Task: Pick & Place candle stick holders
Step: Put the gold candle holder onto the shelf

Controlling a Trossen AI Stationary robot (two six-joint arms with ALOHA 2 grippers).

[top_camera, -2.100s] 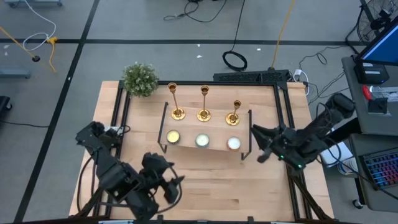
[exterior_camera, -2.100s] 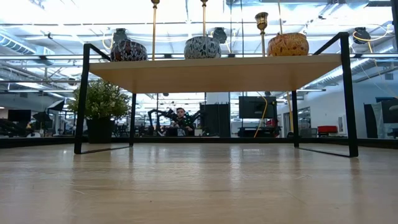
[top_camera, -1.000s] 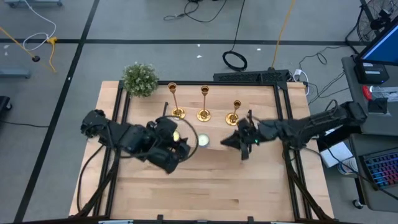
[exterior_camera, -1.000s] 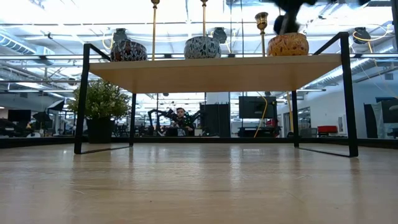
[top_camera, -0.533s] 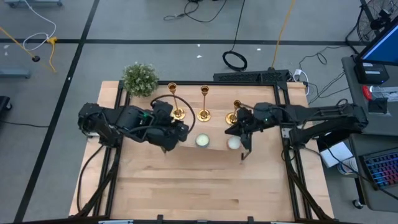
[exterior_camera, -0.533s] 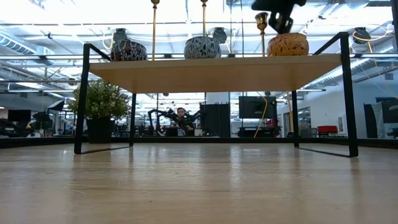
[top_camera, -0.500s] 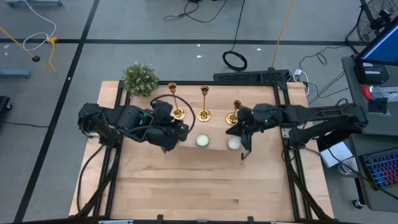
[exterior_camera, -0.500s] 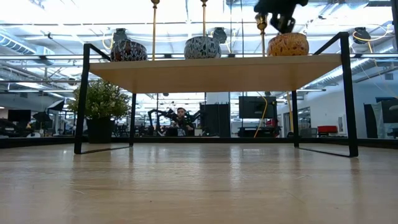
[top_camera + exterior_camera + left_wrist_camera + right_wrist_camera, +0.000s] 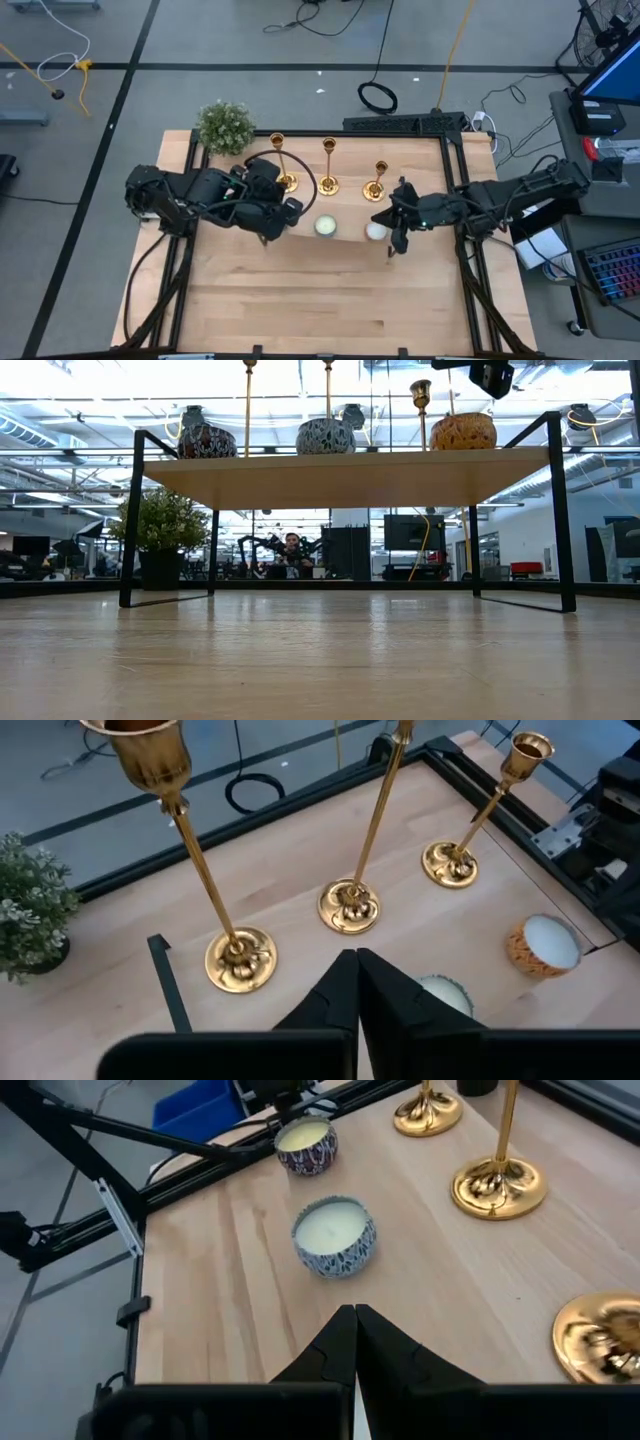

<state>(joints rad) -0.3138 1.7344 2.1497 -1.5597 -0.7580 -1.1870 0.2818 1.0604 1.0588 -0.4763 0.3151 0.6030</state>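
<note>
The left gripper [image 9: 356,982], fingers pressed together and holding nothing, hovers over the front of the wooden shelf [image 9: 300,230], just short of the row of three gold candle holders. Straight ahead of its fingertips stands the middle holder [image 9: 352,903]; the left holder [image 9: 238,958] stands just off to one side of the tips, and the right holder [image 9: 449,863] well beyond on the other, all three upright on their round bases on the shelf top and touched by neither gripper. A pale tealight [image 9: 444,992] sits just beside the left gripper's fingers, with a patterned tealight [image 9: 541,943] farther out toward the shelf's wire frame. From above, the left gripper [image 9: 283,211] lies in front of the left holder [image 9: 285,181], with a small potted plant [image 9: 225,126] behind at the table's back corner. The right gripper [image 9: 354,1342], also closed and empty, hangs over the shelf's opposite end; ahead of it sit a blue-patterned tealight and, farther off, a dark red-patterned one, and holder bases [image 9: 497,1184] stand off to its side. From above, the right gripper [image 9: 392,220] is just in front of the right holder [image 9: 375,188], beside a tealight.
</note>
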